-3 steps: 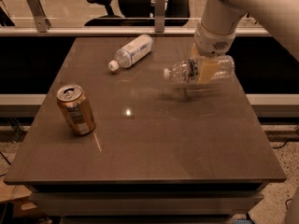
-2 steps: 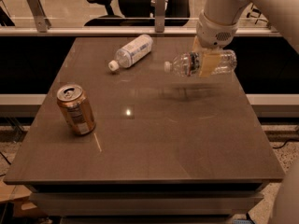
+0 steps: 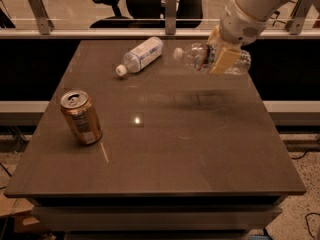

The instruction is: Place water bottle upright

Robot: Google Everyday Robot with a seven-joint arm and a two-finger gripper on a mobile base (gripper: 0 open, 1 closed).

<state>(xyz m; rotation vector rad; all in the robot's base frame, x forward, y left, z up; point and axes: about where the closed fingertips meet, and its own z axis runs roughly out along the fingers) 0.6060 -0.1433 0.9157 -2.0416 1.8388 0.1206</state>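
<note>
The tool (image 3: 223, 60), above the desk (image 3: 150, 154), clamps the water bottle (image 3: 192, 57) mid-body; it looks light, slippery and crushable.

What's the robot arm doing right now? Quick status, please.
Gripper shut on water bottle, above table's far right. Bottle sideways in the air, not yet upright. White-label bottle and can sit well clear.

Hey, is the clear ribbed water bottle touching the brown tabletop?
Apart. The camera view shows the gripper, above the table's far right, clamping the clear ribbed plastic water bottle sideways in the air, its shadow lying separately on the brown table below.
</note>
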